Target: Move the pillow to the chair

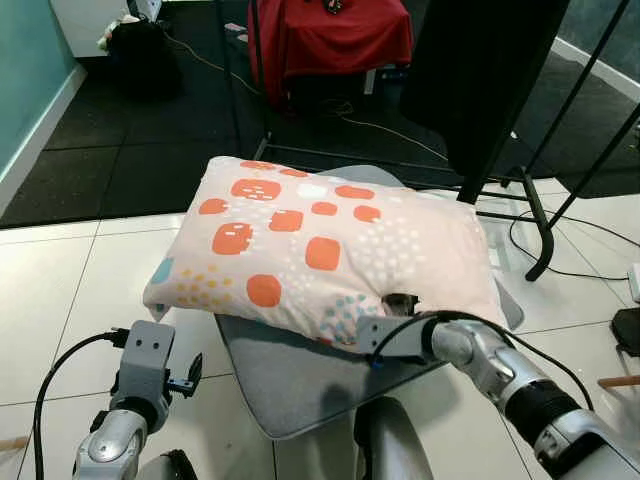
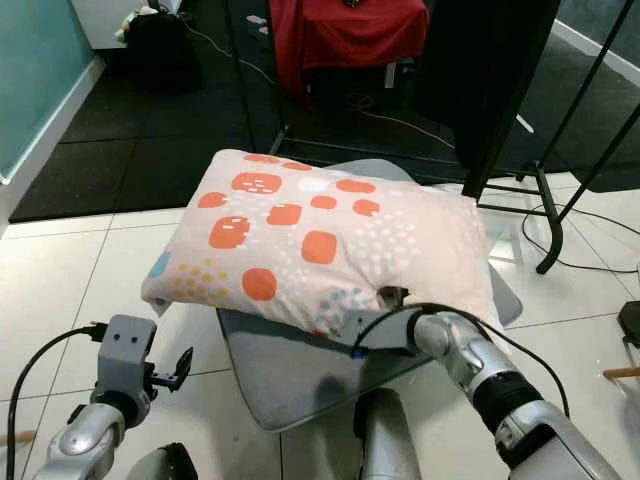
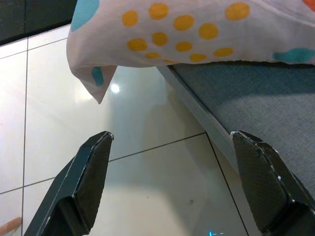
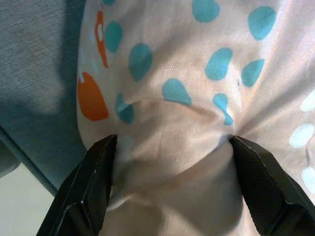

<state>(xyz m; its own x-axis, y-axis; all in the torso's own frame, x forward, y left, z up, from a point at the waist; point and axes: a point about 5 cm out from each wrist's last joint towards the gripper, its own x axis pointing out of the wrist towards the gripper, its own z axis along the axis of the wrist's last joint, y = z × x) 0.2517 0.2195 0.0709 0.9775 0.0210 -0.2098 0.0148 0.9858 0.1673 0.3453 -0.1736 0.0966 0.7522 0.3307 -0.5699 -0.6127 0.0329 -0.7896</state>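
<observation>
From the left eye view I see the pillow (image 1: 320, 245) lying across the grey chair (image 1: 300, 385) in the middle of the frame, its left end overhanging the seat edge above the white floor (image 1: 60, 300). My right pincer (image 1: 400, 305) sits at the lower right of centre, pressed into the pillow's near edge where the fabric puckers. My left pincer (image 1: 190, 380) hovers at the lower left, just beside the chair and touching nothing. Behind, at the top of the frame, stands a piece of furniture draped in red cloth (image 1: 335, 40) on dark flooring. In the left wrist view both fingers (image 3: 88, 177) are spread wide, with nothing between them, the pillow corner and seat edge beyond. In the right wrist view the fingers (image 4: 93, 182) stand apart with a bunch of pillow cloth gathered between them.
</observation>
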